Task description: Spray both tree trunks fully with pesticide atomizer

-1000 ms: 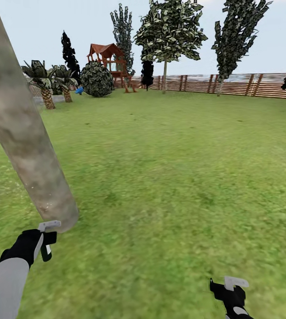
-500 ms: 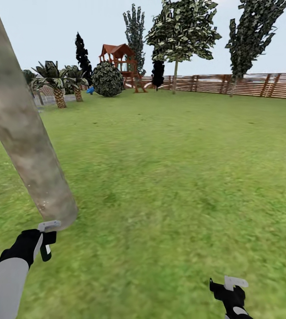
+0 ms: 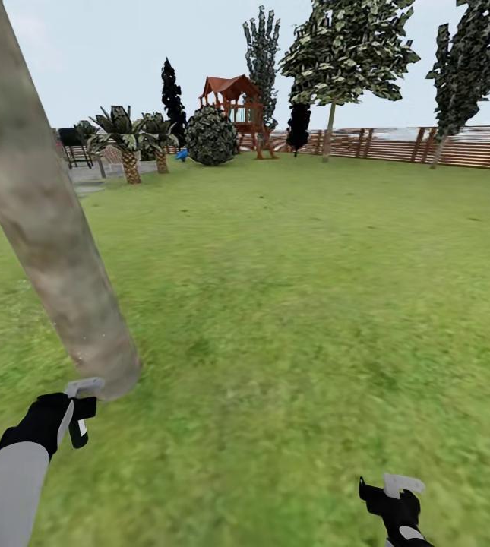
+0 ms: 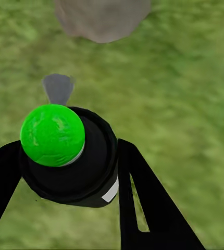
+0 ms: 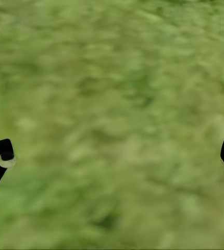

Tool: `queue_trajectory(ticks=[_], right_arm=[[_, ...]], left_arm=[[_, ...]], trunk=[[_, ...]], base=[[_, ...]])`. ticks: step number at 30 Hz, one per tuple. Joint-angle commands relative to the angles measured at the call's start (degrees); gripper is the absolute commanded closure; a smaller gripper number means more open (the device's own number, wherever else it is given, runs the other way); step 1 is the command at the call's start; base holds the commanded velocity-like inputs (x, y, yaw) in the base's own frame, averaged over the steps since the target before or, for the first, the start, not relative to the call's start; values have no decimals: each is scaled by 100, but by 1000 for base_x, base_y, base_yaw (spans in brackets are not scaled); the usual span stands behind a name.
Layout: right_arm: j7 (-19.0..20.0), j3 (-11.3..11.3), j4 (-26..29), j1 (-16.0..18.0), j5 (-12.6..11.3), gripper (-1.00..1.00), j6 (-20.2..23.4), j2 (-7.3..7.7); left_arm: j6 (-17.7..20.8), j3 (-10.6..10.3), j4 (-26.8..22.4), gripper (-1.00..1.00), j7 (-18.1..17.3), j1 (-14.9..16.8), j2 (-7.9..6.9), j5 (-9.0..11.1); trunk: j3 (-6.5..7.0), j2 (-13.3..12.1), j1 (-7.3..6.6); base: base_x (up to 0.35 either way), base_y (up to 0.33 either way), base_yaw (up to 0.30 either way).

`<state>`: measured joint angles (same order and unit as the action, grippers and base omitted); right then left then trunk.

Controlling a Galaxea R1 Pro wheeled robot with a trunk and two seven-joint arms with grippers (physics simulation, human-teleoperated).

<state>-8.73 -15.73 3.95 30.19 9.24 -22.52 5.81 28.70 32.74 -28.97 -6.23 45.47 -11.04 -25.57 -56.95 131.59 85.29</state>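
Currently left gripper [image 4: 65, 172] is clamped on the pesticide atomizer [image 4: 70, 156], green cap up, just beside the tree trunk [image 3: 47, 220] base. Right gripper [image 5: 112, 156] is spread wide over lawn [image 3: 313, 289], well apart from trunk.

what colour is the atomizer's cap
Bright green, on the black atomizer; clearest in the left wrist view.

tree trunk [image 3: 47, 220] crown (seemingly overhead) cropped
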Motion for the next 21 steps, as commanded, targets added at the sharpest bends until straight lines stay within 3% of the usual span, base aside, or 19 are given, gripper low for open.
queue_trajectory(ticks=[1,11,21], right_arm=[[-21,-35,-8,5,60,-100,-15,-1],[-23,-35,-8,5,60,-100,-15,-1],[-20,-35,-8,5,60,-100,-15,-1]], left_arm=[[21,39,-15,100,-54,5,5,-62],[21,39,-16,100,-54,5,5,-62],[21,40,-21,100,-54,5,5,-62]], trunk=[[-5,2,2],[-5,2,2],[-5,2,2]], base=[[263,-169,4],[213,-201,38],[73,-261,264]])
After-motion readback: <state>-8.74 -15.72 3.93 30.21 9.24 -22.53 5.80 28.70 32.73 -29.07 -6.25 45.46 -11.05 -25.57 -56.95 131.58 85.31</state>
